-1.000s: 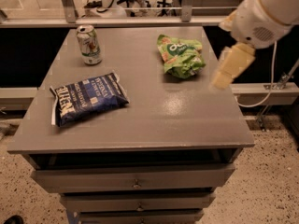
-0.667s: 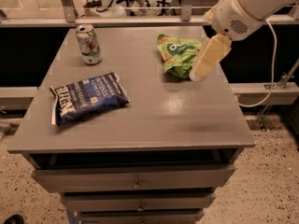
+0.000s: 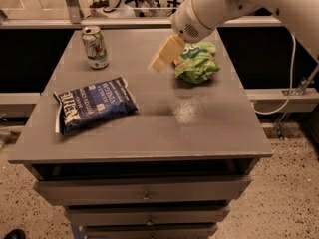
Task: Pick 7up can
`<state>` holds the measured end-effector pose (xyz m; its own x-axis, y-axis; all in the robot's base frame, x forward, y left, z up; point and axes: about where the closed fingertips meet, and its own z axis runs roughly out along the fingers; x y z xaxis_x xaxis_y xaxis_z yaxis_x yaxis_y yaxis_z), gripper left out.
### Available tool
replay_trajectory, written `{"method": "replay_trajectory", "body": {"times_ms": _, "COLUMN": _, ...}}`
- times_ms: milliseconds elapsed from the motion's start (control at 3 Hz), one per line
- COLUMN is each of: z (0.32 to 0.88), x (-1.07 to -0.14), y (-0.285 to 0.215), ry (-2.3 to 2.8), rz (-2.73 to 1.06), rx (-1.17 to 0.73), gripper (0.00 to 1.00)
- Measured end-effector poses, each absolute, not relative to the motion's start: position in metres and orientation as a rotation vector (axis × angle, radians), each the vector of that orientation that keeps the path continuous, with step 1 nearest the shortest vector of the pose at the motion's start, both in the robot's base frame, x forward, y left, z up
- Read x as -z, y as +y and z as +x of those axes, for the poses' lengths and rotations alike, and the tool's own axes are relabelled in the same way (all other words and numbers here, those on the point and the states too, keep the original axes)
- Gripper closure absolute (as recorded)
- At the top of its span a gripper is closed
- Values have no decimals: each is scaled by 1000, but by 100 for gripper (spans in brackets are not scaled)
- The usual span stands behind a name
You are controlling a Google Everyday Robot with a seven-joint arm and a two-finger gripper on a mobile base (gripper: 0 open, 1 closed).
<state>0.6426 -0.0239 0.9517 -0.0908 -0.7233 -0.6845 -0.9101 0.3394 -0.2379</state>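
Observation:
The 7up can (image 3: 95,47) stands upright at the far left of the grey table (image 3: 199,128). It has a white-and-green body and a silver top. My gripper (image 3: 158,61) hangs above the far middle of the table, right of the can and well apart from it, just left of the green chip bag (image 3: 197,62). The white arm comes in from the upper right. Nothing shows in the gripper.
A dark blue chip bag (image 3: 92,104) lies on the table's left, in front of the can. The table has drawers (image 3: 144,190) below its front edge. A rail and glass run behind the table. A cable (image 3: 294,63) hangs at the right.
The arm and gripper have moved left across the table, from beyond the green chip bag's right side to its left side, closer to the can. The can and bags have not moved.

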Motion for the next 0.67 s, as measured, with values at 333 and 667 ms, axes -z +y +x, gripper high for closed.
{"method": "replay_trajectory", "body": {"times_ms": 333, "z": 644, "x": -950, "y": -21, "ry": 1861, "rz": -1427, "rx": -326, "gripper": 0}}
{"method": "replay_trajectory", "body": {"times_ms": 667, "z": 664, "x": -939, "y": 1, "ry": 1827, "rz": -1326, "rx": -380, "gripper": 0}}
